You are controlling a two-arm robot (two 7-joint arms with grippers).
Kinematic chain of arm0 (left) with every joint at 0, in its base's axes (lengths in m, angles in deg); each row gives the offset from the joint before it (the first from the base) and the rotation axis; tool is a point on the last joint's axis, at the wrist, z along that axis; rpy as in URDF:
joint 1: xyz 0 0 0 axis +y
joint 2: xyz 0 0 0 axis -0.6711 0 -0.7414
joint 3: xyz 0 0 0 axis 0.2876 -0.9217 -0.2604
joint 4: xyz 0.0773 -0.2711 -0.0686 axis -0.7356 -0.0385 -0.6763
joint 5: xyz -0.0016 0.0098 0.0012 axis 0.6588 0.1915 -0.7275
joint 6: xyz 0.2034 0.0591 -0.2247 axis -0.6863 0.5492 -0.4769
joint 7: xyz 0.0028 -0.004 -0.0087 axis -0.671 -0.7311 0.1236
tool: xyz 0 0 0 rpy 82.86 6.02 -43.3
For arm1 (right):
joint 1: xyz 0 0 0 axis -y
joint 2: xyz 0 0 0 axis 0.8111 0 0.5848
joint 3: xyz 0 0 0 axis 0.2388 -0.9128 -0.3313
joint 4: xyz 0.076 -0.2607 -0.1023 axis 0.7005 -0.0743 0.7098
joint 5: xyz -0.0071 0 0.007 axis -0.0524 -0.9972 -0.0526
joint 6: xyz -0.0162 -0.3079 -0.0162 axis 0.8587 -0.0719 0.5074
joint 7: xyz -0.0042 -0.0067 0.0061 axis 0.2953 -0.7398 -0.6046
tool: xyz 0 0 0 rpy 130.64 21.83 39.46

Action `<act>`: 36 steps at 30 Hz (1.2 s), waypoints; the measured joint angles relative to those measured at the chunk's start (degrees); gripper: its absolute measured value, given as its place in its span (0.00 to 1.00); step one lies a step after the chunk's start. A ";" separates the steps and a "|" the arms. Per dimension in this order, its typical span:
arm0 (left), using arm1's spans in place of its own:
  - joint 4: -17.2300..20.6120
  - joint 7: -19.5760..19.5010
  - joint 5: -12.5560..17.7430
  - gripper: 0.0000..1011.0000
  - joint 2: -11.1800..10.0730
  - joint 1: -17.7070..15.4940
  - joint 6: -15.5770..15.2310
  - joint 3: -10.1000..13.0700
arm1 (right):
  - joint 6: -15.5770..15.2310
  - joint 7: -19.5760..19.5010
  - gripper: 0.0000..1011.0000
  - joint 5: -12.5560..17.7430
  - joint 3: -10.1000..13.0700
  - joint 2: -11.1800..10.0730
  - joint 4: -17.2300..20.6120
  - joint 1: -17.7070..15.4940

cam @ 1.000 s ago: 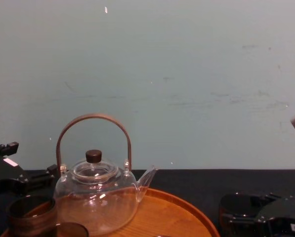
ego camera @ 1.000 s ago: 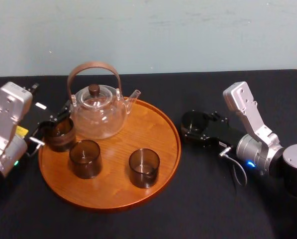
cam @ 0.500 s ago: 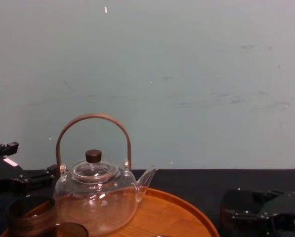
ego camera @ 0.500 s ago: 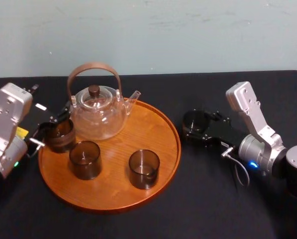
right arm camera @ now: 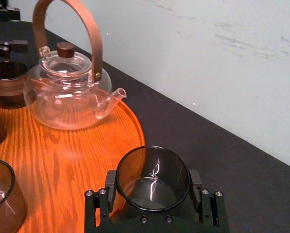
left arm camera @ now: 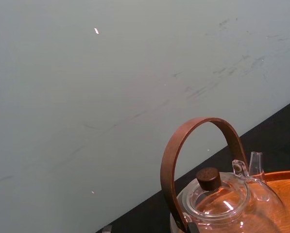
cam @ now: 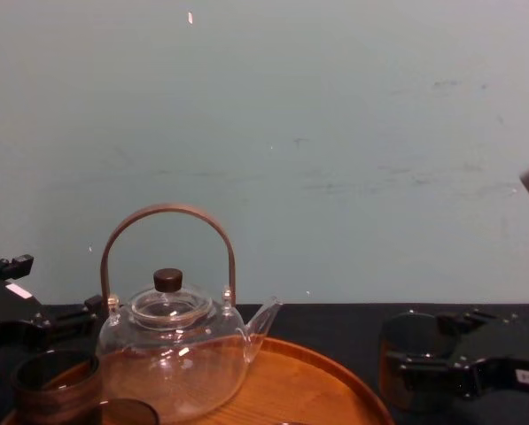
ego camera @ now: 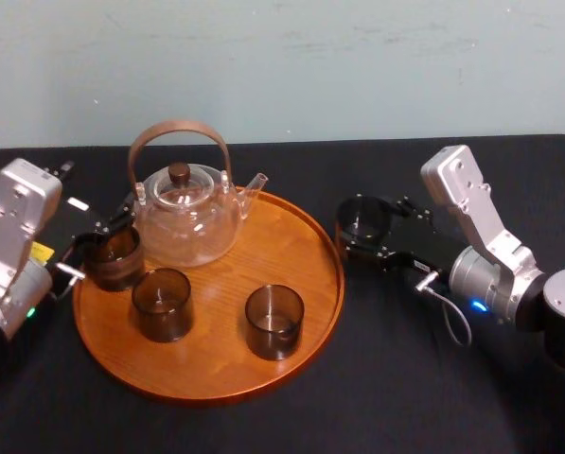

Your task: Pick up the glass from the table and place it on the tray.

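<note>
Smoked glass is what the task turns on: the glass (ego camera: 361,216) is held upright in the right gripper (right arm camera: 153,187), whose jaws are clamped against its two sides high on the wall. It is found over the counter (ego camera: 386,378), just beside the right rim of the tray (ego camera: 334,284) and not yet above the wood. Whether its base is clear of the black cloth cannot be told for certain from the chest view.

On the tray a teapot (ego camera: 187,213) is stood at the back, and three more glasses are seen: one at the left edge (ego camera: 112,255), one in front of it (ego camera: 162,303) and one near the front middle (ego camera: 273,320). A bare patch of wood is left on the right side, between the spout and the front-middle glass.

The left gripper (ego camera: 91,235) is parked at the tray's left edge, close to the left-edge glass; nothing is gripped there.

The carry is judged to be the step in hand, with grasping done and placing not begun. The next move would call for the base to be kept above the raised rim, the glass to be brought leftward over the bare patch, lowered level, and only then released.
</note>
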 joint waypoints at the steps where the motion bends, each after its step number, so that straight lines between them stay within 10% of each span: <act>1: 0.00 0.00 0.00 0.99 0.00 0.00 0.00 0.00 | 0.00 0.11 0.90 -0.08 -0.16 0.14 0.00 0.17; 36: 0.00 0.00 0.00 0.99 0.00 0.00 0.00 0.00 | 1.73 1.92 0.90 -2.45 -5.23 4.91 -6.02 5.35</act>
